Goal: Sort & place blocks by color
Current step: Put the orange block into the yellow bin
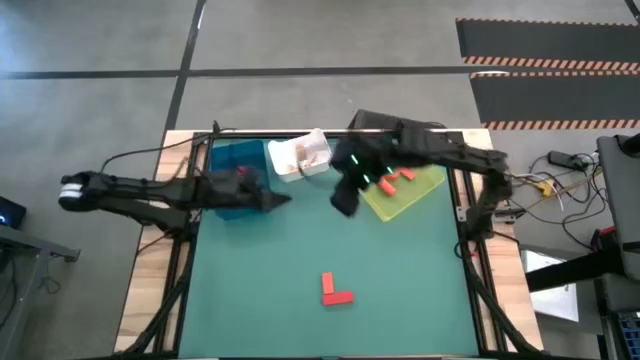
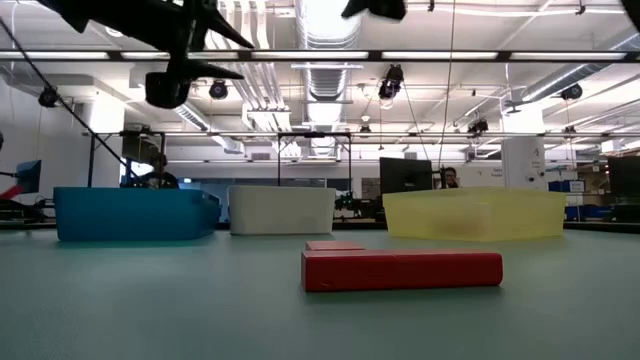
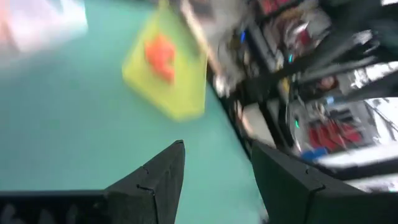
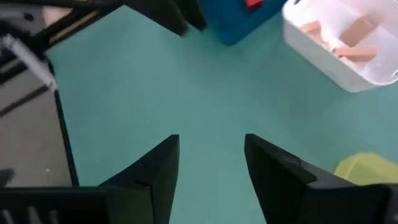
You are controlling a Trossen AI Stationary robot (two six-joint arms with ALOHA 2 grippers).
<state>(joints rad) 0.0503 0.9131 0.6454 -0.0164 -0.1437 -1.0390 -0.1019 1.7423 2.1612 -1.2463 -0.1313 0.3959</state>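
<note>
Two red blocks [image 1: 335, 291] lie in an L on the green table, near its front edge; in the low view the long one [image 2: 400, 270] lies in front of the short one [image 2: 335, 245]. Orange blocks [image 1: 400, 178] lie in the yellow-green bin [image 1: 420, 195], tan blocks [image 4: 348, 40] in the white bin [image 1: 300, 155], and a red block [image 4: 253, 4] in the blue bin [image 1: 232, 165]. My left gripper [image 1: 283, 200] hangs open beside the blue bin's right edge, nothing between its fingers [image 3: 214, 146]. My right gripper [image 1: 344, 204] hangs open above the table between the white and yellow-green bins [image 4: 211, 140].
The three bins stand in a row along the table's far edge. Bare green table lies between them and the red blocks. Wooden frame rails [image 1: 180, 250] run along the left and right sides. Cables and gear lie beyond the right edge [image 1: 560, 170].
</note>
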